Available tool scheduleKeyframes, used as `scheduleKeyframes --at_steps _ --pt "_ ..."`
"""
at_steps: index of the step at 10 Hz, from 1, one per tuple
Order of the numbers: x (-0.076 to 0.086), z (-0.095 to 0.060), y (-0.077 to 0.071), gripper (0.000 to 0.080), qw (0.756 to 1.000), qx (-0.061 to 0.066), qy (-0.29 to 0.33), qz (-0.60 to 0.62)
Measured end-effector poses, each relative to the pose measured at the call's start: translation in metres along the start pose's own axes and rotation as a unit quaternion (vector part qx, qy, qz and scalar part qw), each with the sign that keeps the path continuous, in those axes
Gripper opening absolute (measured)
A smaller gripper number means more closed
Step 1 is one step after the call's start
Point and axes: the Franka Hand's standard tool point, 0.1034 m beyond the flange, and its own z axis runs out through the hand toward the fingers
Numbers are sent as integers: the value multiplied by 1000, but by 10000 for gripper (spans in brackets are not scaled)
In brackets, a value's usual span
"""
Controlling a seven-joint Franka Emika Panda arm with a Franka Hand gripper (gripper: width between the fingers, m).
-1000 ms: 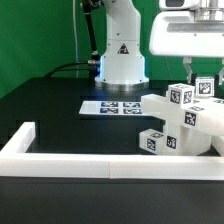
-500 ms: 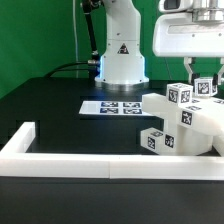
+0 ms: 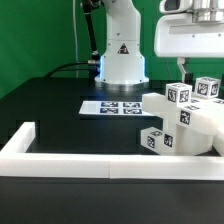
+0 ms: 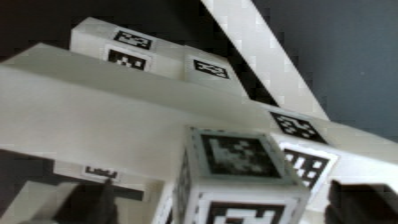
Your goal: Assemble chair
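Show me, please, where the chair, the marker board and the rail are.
chair (image 3: 185, 125), exterior view, on its white body beside a tag.
marker board (image 3: 92, 106), exterior view, on its bare white end.
rail (image 3: 70, 157), exterior view, on the long front bar.

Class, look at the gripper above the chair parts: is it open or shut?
Open. The gripper has its fingers spread either side of a tagged leg of the chair.

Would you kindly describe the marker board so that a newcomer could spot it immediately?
Start at the white robot base at the back of the black table. Directly in front of it lies the marker board, thin, flat and white. Unlike the blocky chair toward the exterior view's right, it carries only printed black squares.
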Motion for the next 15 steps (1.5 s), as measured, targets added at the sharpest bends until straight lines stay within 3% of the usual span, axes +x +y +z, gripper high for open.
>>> scheduleKeyframes --at_steps 2,7,10,11,12,13,14,15 --pt "-1 0 -2 643 996 1 1 -87" --pt "0 0 -2 649 947 -4 6 -322" --pt "2 0 0 649 915 -9 7 -404" --pt "3 0 1 649 915 -9 7 -404" --pt "3 0 1 559 915 -9 7 -403" --pt "3 0 1 376 915 -9 7 -402" --pt "3 0 1 282 922 -9 7 -388" --pt "3 0 1 282 922 -9 7 -388"
